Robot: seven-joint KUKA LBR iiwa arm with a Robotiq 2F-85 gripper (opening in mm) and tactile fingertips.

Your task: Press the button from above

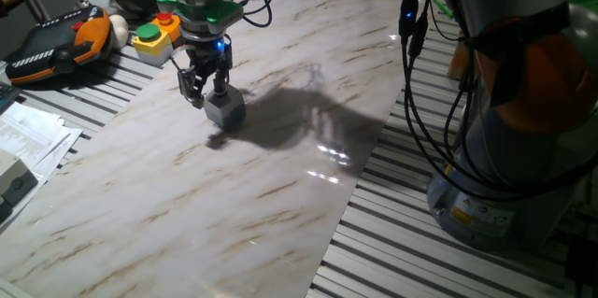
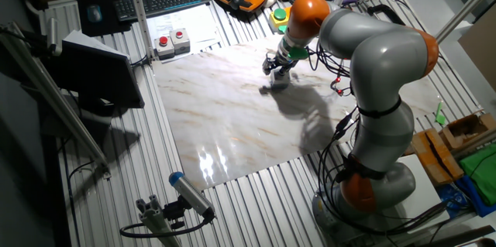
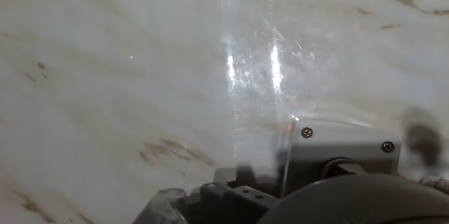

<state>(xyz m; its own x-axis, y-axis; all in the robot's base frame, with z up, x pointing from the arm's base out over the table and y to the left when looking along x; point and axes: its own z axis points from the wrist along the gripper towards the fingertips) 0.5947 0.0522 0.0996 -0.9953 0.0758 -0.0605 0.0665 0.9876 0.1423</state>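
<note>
Button itself only partly visible in hand view, otherwise hidden under gripper (image 1: 206, 91). Grey box (image 1: 225, 108) sits on marble board (image 1: 280, 177), far side, near yellow box (image 1: 155, 36) (wrong one, ignore). Gripper right above grey box, maybe touching. Finger state: cannot tell. Tip: push straight down, centred, gently, so box doesn't skid.

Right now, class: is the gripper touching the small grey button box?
Cannot tell. In one fixed view the gripper sits directly over the grey box and overlaps it, hiding any gap; the hand view is blurred there.
</note>
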